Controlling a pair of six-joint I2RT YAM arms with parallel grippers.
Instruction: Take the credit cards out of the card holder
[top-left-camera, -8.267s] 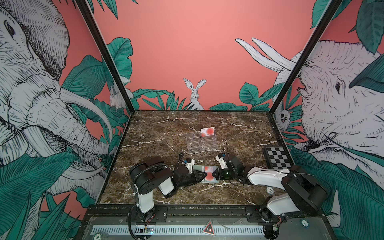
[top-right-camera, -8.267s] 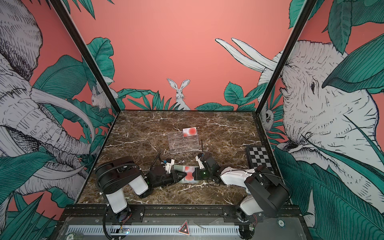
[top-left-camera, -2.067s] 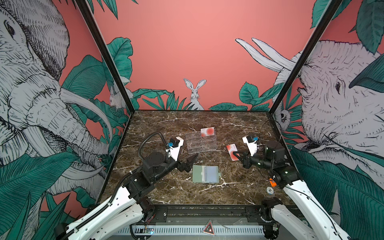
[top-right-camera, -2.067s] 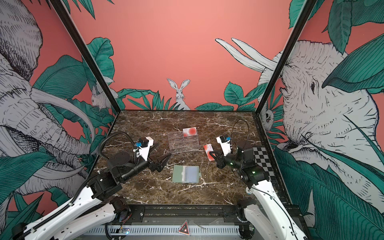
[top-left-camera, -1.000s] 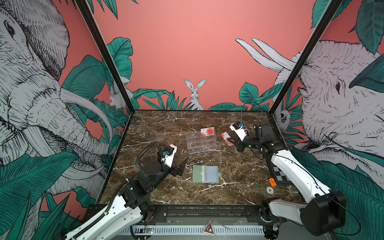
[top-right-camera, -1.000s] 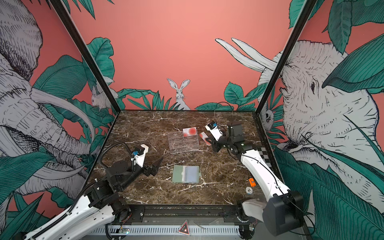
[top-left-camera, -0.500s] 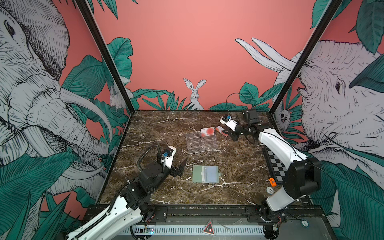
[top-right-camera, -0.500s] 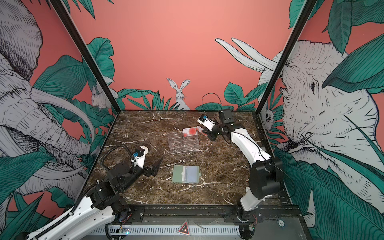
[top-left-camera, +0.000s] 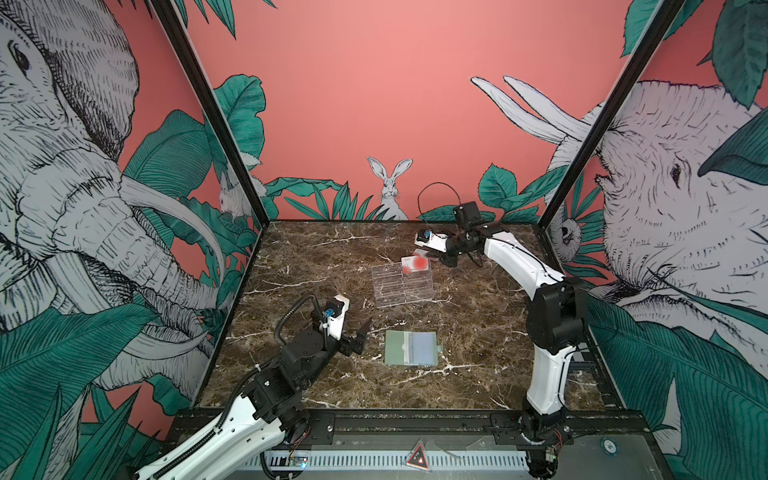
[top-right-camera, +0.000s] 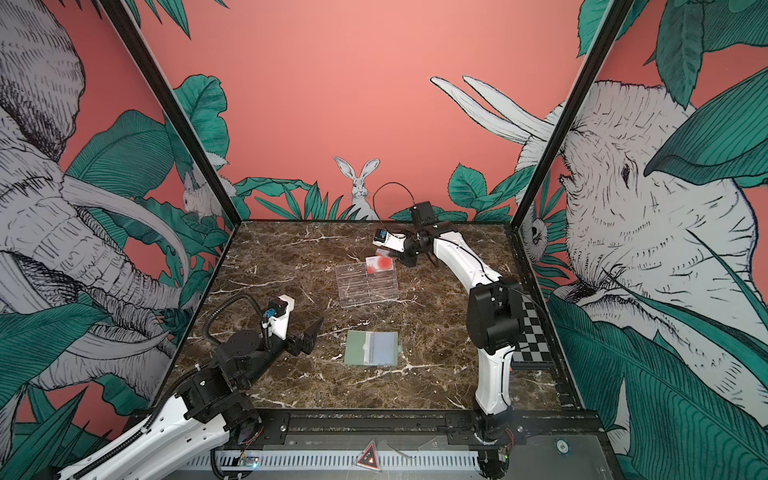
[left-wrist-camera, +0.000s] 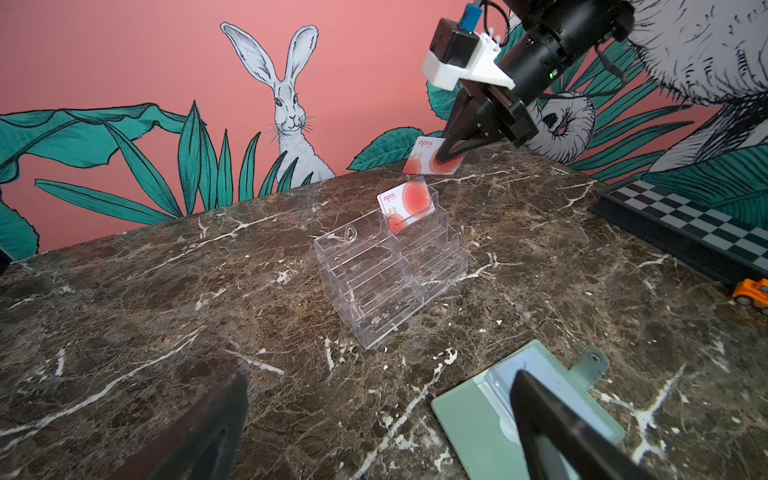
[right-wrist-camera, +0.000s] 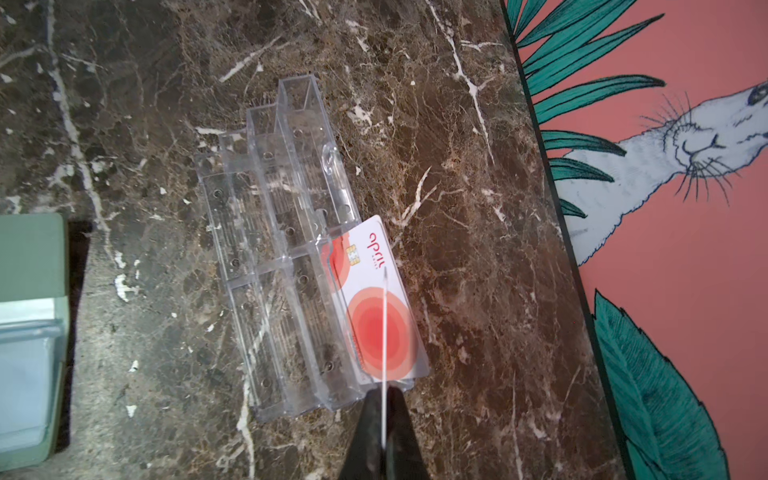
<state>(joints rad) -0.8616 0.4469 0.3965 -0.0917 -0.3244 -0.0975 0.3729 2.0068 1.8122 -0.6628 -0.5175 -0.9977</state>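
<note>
Left wrist view, held card (left-wrist-camera: 417, 163) near clear stand (left-wrist-camera: 374, 282), checkered board (left-wrist-camera: 685, 220), toy car (left-wrist-camera: 753, 291)

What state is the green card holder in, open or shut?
Open: the card holder lies spread flat, clear sleeve facing up, snap tab sticking out.

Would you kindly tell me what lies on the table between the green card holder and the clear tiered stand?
Nothing: only bare marble table separates the card holder from the clear stand, as both top views show.
</note>
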